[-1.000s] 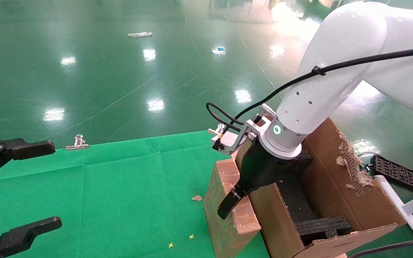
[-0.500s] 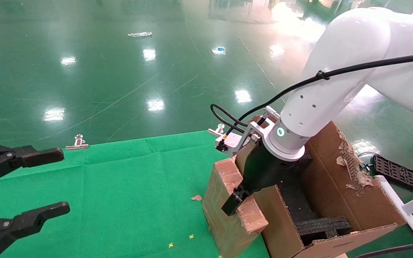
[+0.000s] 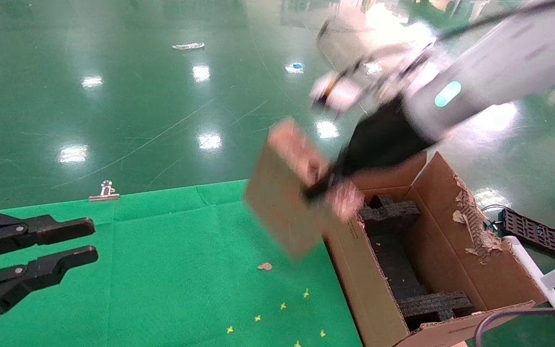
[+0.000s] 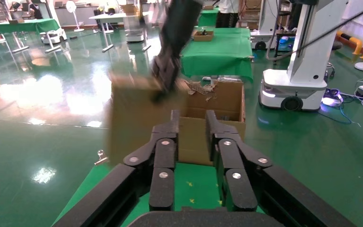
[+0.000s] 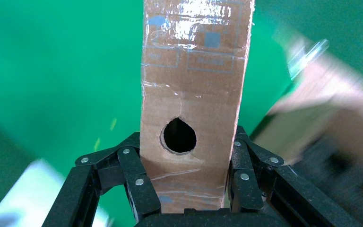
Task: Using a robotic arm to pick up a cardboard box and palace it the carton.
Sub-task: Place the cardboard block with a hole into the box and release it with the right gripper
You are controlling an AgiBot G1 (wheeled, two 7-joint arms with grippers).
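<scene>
Right claw point(image 3: 328, 180) on the white tubular robotic arm point(image 3: 480, 62) is clamped on one small flat brown cardboard box point(image 3: 289, 193) with glossy tape and one round hole point(image 5: 179, 135); the right wrist view shows the claw fingers point(image 5: 134, 177) pressed against both broad faces of the box. Box is airborne, tilted, above the green cloth tabletop point(image 3: 162, 270) at the near-left rim of the one large brown corrugated carton point(image 3: 460, 250). Carton sits open at the tabletop's right edge, torn flap on its right side, two black foam blocks point(image 3: 390, 214) visible inside. Left claw point(image 3: 72, 241) hovers high over the tabletop's left side, well apart from the box, fingers slightly parted, holding nothing. Two metal binder clips point(image 3: 105, 192) at the cloth's far edge.
</scene>
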